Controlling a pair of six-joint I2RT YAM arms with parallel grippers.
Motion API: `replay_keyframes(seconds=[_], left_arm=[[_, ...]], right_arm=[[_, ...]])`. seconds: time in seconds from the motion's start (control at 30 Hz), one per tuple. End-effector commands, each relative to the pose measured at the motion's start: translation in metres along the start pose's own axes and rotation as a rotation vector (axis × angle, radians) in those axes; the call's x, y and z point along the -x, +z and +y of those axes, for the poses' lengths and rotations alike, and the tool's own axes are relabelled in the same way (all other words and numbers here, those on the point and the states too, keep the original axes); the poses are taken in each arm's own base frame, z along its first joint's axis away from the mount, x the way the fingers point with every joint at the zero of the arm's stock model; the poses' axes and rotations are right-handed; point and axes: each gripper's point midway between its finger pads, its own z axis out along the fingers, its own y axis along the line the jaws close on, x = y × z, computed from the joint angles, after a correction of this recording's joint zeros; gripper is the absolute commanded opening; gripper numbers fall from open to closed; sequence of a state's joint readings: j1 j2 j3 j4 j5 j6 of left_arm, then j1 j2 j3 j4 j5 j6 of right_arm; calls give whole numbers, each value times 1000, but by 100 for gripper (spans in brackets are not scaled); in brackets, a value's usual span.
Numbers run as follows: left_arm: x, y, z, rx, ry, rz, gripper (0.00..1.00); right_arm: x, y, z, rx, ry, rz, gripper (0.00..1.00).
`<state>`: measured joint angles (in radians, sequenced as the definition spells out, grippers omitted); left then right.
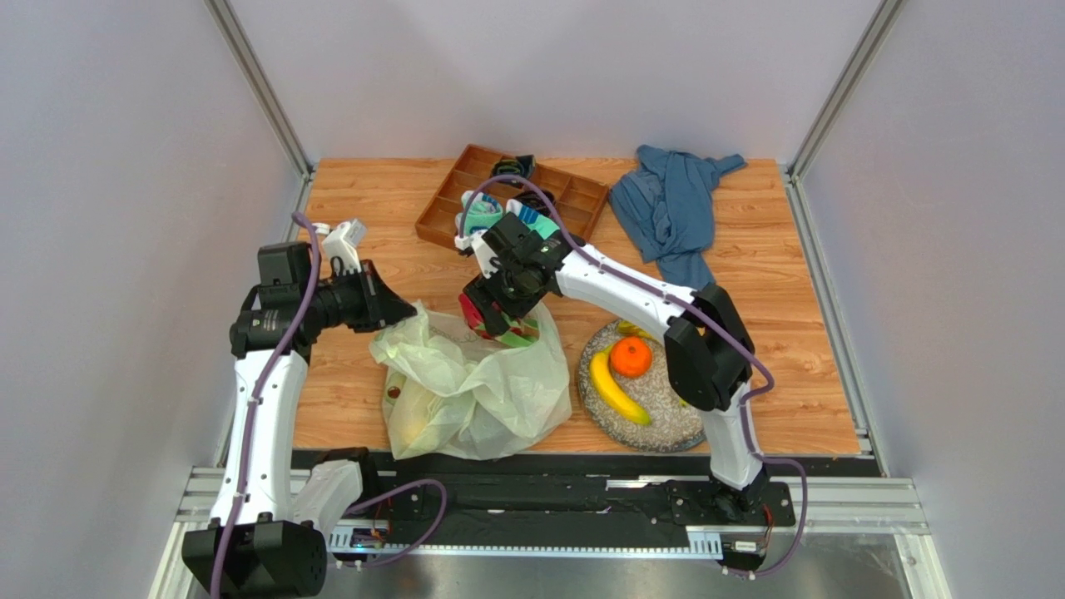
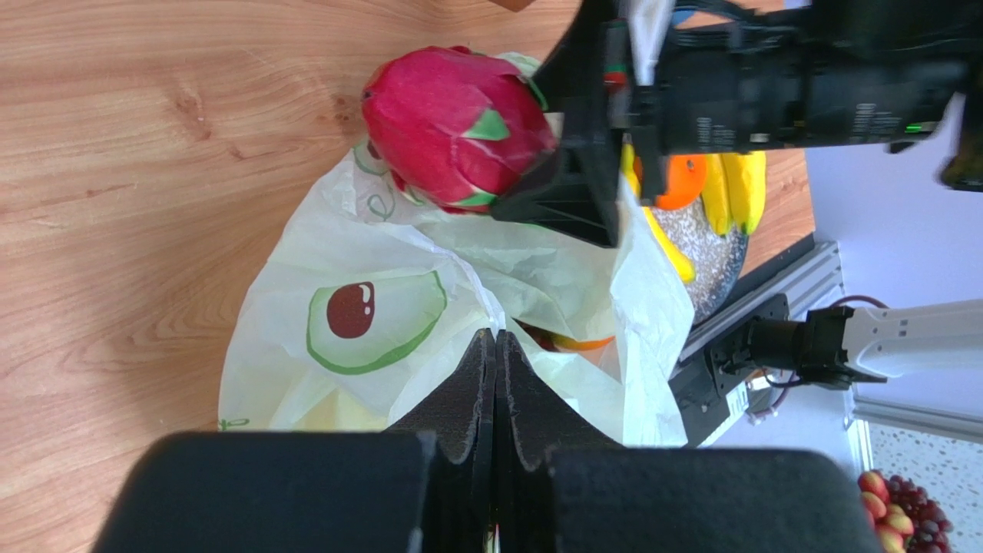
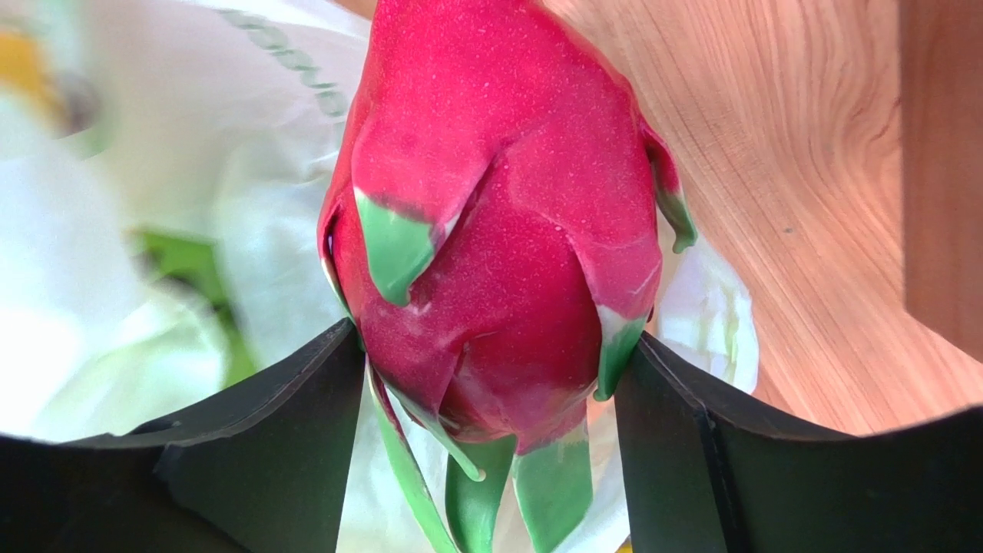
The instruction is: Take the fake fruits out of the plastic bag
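Black fingers (image 3: 277, 426) of the right gripper (image 3: 487, 398) filled the bottom of the right wrist view, one on each side of the pink dragon fruit (image 3: 496, 207), which they pinched firmly around its lower half, its green scales hanging between them. Behind the fruit lay pale film of the plastic bag (image 3: 265, 219) and bare wood of the table (image 3: 796, 173).

From above, the right gripper (image 1: 494, 318) held the fruit at the far rim of the bag (image 1: 469, 387), which sat crumpled near the table's front edge between the two arms. The left gripper (image 1: 381, 306) met the bag's left upper edge; in the left wrist view its pads (image 2: 479, 392) were pressed tightly together with the tips on the bag's rim — apparently nipping a fold of the thin plastic. An avocado print (image 2: 375, 323) showed on the bag's side, and something orange (image 2: 573, 342) was visible inside the opening.

Just right of the bag stood a speckled grey plate (image 1: 663, 431) carrying a banana (image 1: 616, 389) and an orange (image 1: 631, 357). A wooden tray (image 1: 456, 200) and a blue cloth (image 1: 675, 206) lay at the far side.
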<state>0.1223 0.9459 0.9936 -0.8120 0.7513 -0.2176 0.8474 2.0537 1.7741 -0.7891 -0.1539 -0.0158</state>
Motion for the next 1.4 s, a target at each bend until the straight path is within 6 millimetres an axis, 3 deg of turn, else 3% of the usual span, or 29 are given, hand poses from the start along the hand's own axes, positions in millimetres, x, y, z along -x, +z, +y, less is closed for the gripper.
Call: replay_keyframes(seconds=[0.0,0.13,0.27,0.33,0.4,0.43,0.47,0.53,0.57,0.6,0.63,0.67,0.7,0.77,0.87,1.17,1.37], left_arm=[[17,-2,-6,-23,43,-46,0],[22,-2,-7,-28,40,-46,0],[26,0,-6,-26,37,-42,0],[28,0,-6,-26,39,-42,0],[29,0,-7,-24,44,-43,0],[30,-1,-7,-23,41,-43,0],[30,-2,-8,-24,46,-43,0],[30,-2,-7,-19,48,-45,0],[28,-2,-7,-18,48,-43,0],[28,-2,-6,-15,48,-44,0],[28,-2,-6,-12,50,-47,0],[28,-3,-5,-8,54,-51,0],[27,-2,-4,-5,53,-50,0],[26,-4,-4,1,59,-52,0],[24,-5,-3,8,57,-45,0],[24,-2,-2,6,39,-28,0],[27,-5,-1,24,54,-36,0]], right_arm=[[79,-113,43,156,-110,-311,14],[94,-175,83,342,-157,-424,14],[89,-214,107,457,-196,-471,14],[78,-227,111,476,-227,-463,14],[68,-253,107,439,-316,-498,14],[44,-250,101,423,-330,-432,14],[30,-271,95,369,-470,-470,14],[-15,-270,70,269,-540,-371,14],[-48,-252,56,251,-544,-281,14],[-66,-265,37,172,-580,-288,14],[-90,-262,29,161,-566,-224,14],[-121,-246,20,164,-534,-134,14],[-136,-250,6,102,-482,-111,14],[-170,-236,-7,87,-369,-30,13],[-200,-226,-21,60,-220,20,13],[-220,-205,-55,-16,37,171,12],[-245,-186,-72,-25,-10,303,13]])
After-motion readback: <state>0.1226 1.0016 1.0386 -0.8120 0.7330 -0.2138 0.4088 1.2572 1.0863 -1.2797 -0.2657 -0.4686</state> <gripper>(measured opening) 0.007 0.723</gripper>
